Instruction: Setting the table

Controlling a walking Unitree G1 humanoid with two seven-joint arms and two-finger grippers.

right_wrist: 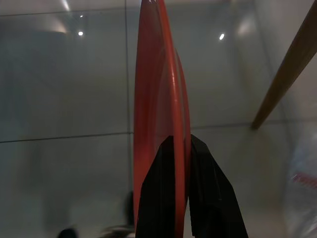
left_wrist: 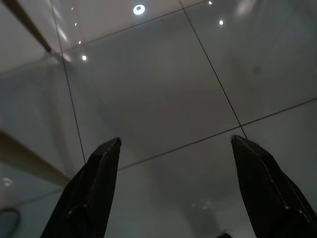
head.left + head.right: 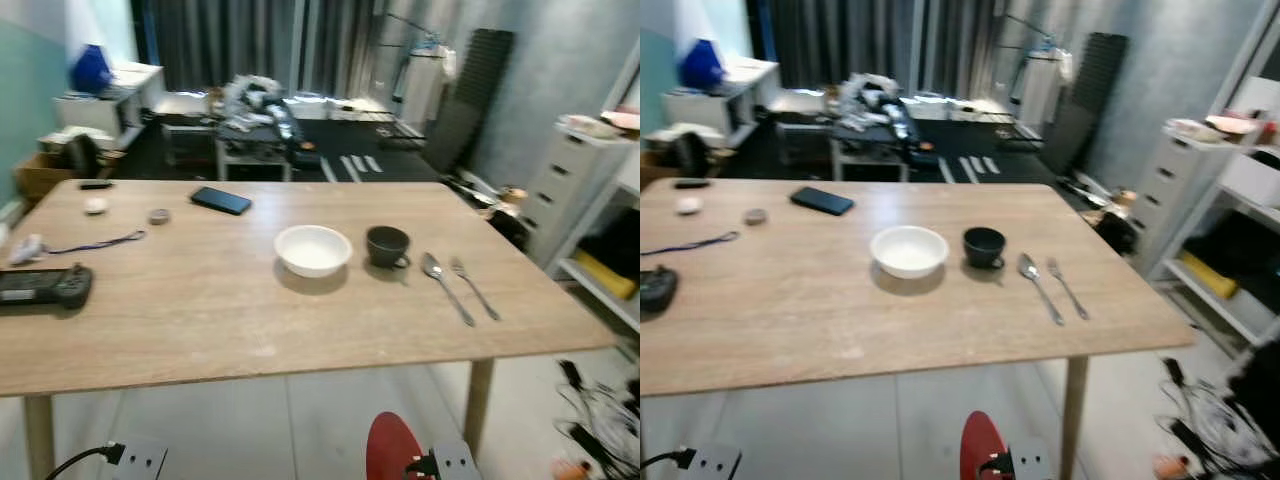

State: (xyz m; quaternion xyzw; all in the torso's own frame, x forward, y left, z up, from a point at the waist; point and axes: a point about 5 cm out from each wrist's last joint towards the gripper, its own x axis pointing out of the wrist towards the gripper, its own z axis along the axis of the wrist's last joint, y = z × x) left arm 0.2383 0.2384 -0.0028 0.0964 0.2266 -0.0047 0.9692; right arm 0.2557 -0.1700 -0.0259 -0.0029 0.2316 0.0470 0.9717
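Below the wooden table (image 3: 230, 330), the right end effector (image 1: 179, 148) pinches a red plate (image 1: 158, 99) edge-on.

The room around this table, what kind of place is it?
Probably a lived-in home, a dining spot in an open room. A wooden table carries a bowl, cup, spoon and fork; a white drawer unit stands nearby. The right gripper holds a red plate.
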